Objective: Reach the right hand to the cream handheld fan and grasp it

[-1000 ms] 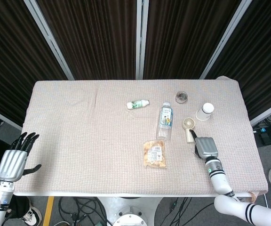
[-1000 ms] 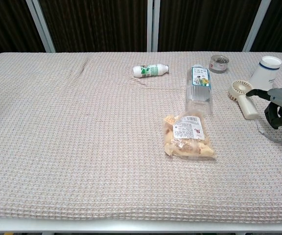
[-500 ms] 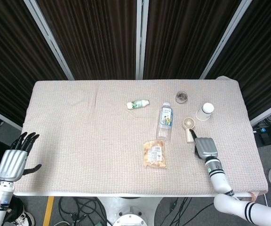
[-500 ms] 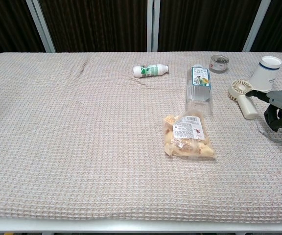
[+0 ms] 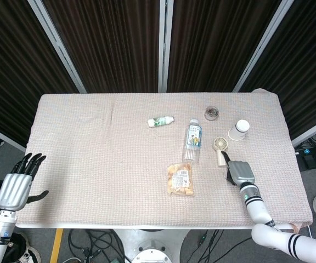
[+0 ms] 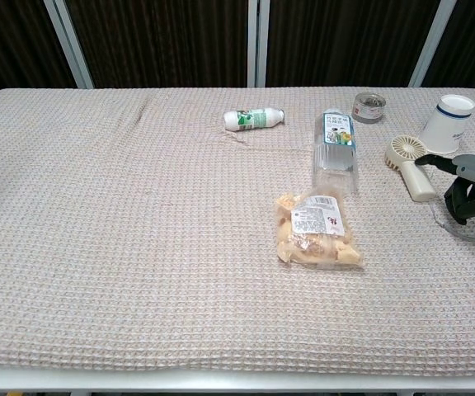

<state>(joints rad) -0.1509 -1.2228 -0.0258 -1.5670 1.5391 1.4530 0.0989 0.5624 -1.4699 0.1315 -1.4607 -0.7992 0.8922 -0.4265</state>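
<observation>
The right hand (image 6: 474, 186) is seen just beside the cream handheld fan (image 6: 411, 167), fingers apart, nothing held; the left hand (image 5: 16, 185) is open.

R hand (image 5: 239, 172) has crept a bit nearer the fan (image 5: 220, 149) handle, dark fingertip (image 6: 423, 160) now just above/at it; not gripped yet, fingers loosely curled

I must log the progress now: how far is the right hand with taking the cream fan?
Done: the right hand has reached beside the cream handheld fan, which lies flat on the table. In hand: a fingertip is near its handle. Left: closing on it; no grasp shows.
</observation>
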